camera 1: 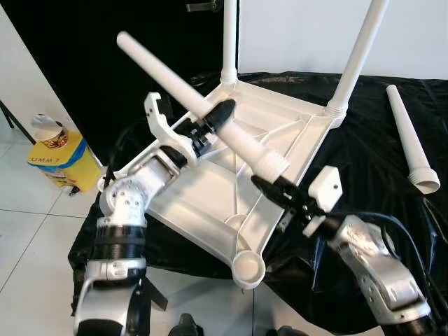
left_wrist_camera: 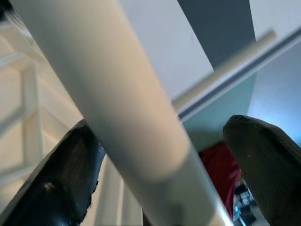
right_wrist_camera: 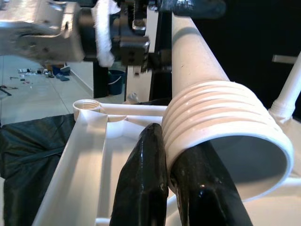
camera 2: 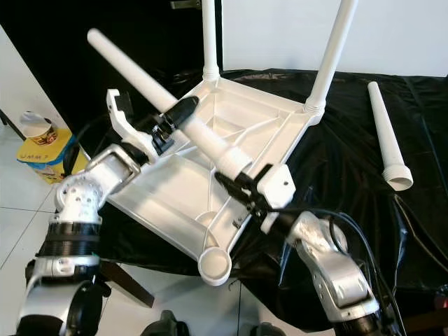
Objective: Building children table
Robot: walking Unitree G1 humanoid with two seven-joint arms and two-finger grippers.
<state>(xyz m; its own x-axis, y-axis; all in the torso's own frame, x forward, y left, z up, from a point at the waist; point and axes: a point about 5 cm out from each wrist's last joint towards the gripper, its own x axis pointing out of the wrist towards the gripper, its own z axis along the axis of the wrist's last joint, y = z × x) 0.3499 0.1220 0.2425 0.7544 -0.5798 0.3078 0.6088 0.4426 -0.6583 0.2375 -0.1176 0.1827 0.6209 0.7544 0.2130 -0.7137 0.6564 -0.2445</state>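
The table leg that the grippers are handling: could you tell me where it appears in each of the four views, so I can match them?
Left eye view: table leg runs diagonally from upper left to its threaded end at centre.
Right eye view: same diagonal, shifted left.
Left wrist view: pale shaft across the frame, close up.
Right wrist view: threaded end at right.
Shared landmark: the upturned tabletop beneath it.
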